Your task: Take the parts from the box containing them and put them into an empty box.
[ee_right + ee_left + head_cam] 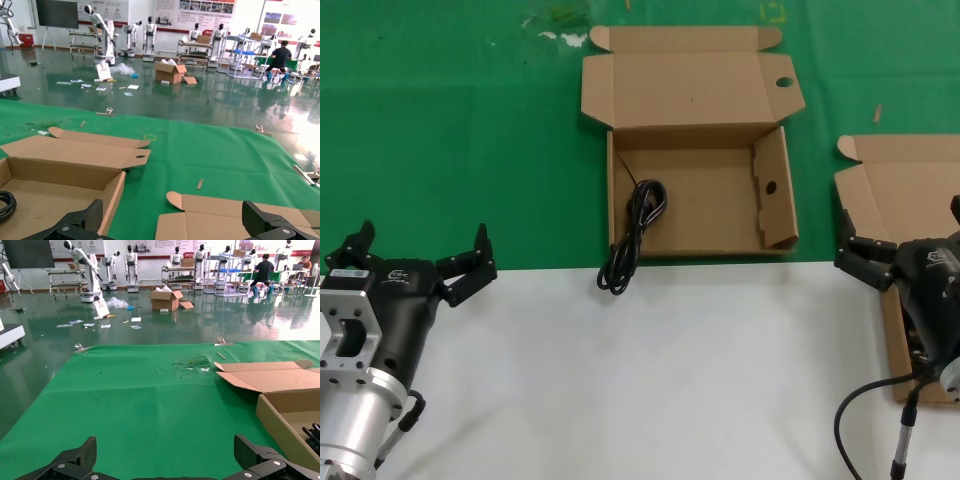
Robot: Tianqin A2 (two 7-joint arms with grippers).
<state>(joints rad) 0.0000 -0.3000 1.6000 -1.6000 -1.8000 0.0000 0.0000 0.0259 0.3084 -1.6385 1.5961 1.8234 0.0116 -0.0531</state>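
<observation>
Thin black looped cable bundle drapes over the holed brown cardboard box's near-left wall, long axis running near-to-far, near end on white table. Left gripper and right gripper: fingers spread, empty.

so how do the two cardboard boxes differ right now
The centre box shows round holes, one in a lid flap and one in a side wall; none show on the right box. The centre box is in full view, while the right gripper covers part of the right box. The black cable hangs over the centre box's front wall; no cable shows in the visible part of the right box. Both are flat brown mailers with lids open.
</observation>
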